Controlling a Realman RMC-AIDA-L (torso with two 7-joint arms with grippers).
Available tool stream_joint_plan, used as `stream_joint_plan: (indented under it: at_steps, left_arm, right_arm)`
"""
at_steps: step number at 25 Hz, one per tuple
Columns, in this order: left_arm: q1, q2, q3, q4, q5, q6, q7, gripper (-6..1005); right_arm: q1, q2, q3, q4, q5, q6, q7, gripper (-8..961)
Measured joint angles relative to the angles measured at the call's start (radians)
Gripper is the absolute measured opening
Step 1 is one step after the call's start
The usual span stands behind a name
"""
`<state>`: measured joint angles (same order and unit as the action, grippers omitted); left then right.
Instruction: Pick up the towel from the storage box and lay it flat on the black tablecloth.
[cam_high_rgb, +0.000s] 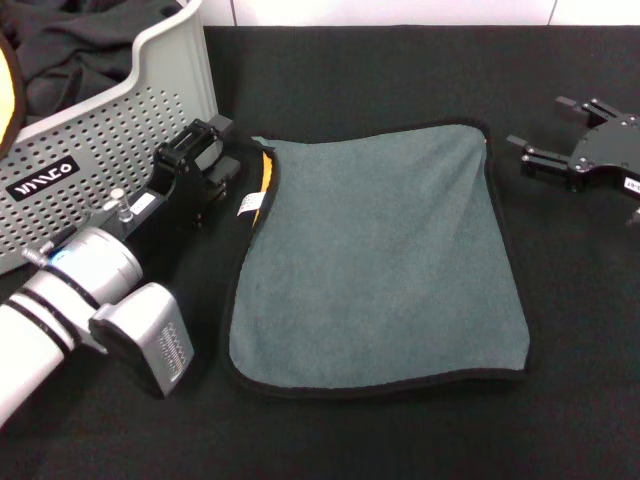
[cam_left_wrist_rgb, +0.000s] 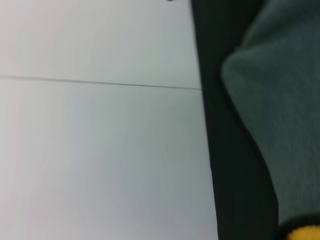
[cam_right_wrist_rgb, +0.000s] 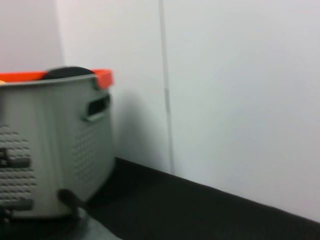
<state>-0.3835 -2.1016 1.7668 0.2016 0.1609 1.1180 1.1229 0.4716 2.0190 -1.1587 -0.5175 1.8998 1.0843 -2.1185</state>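
The towel (cam_high_rgb: 375, 260) lies spread out, grey side up, on the black tablecloth (cam_high_rgb: 400, 60). Its far-left corner is folded over, showing an orange strip (cam_high_rgb: 266, 170) and a white tag (cam_high_rgb: 250, 205). My left gripper (cam_high_rgb: 205, 150) is open, low between the storage box (cam_high_rgb: 130, 120) and the towel's left edge, holding nothing. The left wrist view shows the grey towel (cam_left_wrist_rgb: 280, 115) with a yellow corner on the tablecloth (cam_left_wrist_rgb: 225, 150). My right gripper (cam_high_rgb: 545, 125) is open and empty, just right of the towel's far-right corner.
The storage box stands at the far left and holds a dark charcoal cloth (cam_high_rgb: 70, 50) and something orange (cam_high_rgb: 8, 100). The right wrist view shows the box (cam_right_wrist_rgb: 55, 145) against a white wall (cam_right_wrist_rgb: 240, 100). Bare tablecloth surrounds the towel.
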Motion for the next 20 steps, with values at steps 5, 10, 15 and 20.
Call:
stream_joint_plan:
  at_steps: [5, 10, 15, 20]
  left_arm:
    - [0.037, -0.002, 0.034, 0.001, 0.012, 0.077, -0.251, 607]
    - [0.055, 0.003, 0.14, 0.001, 0.014, 0.182, -0.577, 604]
    - [0.029, 0.027, 0.226, 0.002, 0.076, 0.292, -1.037, 602]
    - [-0.028, 0.082, 0.229, 0.022, 0.234, 0.375, -1.412, 596]
  right_arm:
    - [-0.016, -0.003, -0.006, -0.01, -0.006, 0.118, -0.015, 890]
    - [-0.019, -0.017, -0.006, -0.034, -0.06, 0.267, 0.045, 890]
    - [-0.028, -0.028, -0.005, -0.103, -0.155, 0.416, 0.112, 889]
    - [-0.038, -0.029, -0.002, -0.188, -0.246, 0.566, 0.171, 889]
